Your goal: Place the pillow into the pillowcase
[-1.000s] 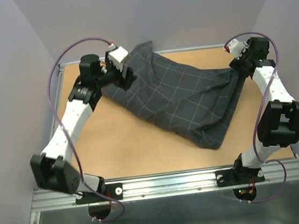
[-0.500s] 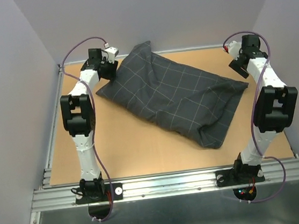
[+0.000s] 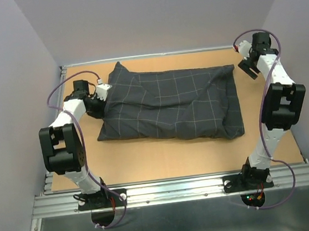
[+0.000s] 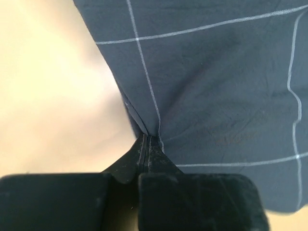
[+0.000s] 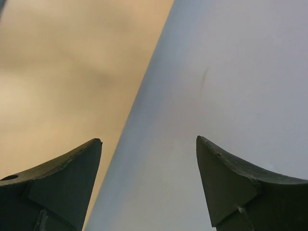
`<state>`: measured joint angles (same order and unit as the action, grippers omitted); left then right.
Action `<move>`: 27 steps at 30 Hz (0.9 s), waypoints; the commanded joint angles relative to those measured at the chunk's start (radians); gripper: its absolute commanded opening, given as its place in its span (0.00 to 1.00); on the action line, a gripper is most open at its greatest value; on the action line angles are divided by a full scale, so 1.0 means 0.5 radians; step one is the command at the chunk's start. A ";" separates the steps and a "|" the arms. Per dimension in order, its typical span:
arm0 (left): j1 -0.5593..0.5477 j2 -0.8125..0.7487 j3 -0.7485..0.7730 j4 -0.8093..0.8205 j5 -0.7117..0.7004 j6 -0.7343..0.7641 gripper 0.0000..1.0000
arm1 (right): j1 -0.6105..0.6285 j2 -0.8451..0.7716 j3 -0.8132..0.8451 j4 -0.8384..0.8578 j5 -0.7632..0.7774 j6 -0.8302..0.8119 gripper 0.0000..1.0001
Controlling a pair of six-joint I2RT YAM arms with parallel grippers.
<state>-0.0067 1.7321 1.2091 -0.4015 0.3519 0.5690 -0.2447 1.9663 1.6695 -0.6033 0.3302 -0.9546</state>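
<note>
The pillowcase (image 3: pixel 170 105), plumped as if the unseen pillow is already inside, is laid across the desk (image 3: pixel 165 159), its left edge pinched in the closed left tool (image 4: pixel 146 140), probably for straightening, while the right tool (image 5: pixel 149 144) is held wide and empty, apart.

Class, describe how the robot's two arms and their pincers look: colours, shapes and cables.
The left arm and right arm have white links joined by chunky black joint housings. A thin purple cable loops along each. The left pincer and right pincer have dark fingers tapering to wedge-shaped tips.
</note>
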 commanded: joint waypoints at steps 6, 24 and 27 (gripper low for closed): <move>0.256 -0.154 0.407 -0.440 0.296 0.133 0.44 | 0.388 -0.129 0.410 -0.214 -0.884 0.568 0.84; 0.050 1.024 1.724 0.208 0.456 -0.889 0.68 | 0.695 0.681 0.984 -0.168 -1.427 0.918 0.87; 0.032 1.061 1.675 0.242 0.422 -0.908 0.61 | 0.726 0.773 0.953 -0.168 -1.339 0.882 0.84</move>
<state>0.0185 2.2910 2.0159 -0.3363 0.5709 0.1627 0.1013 2.3310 2.1029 -0.6983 -0.3573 -0.5076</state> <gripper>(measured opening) 0.648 0.870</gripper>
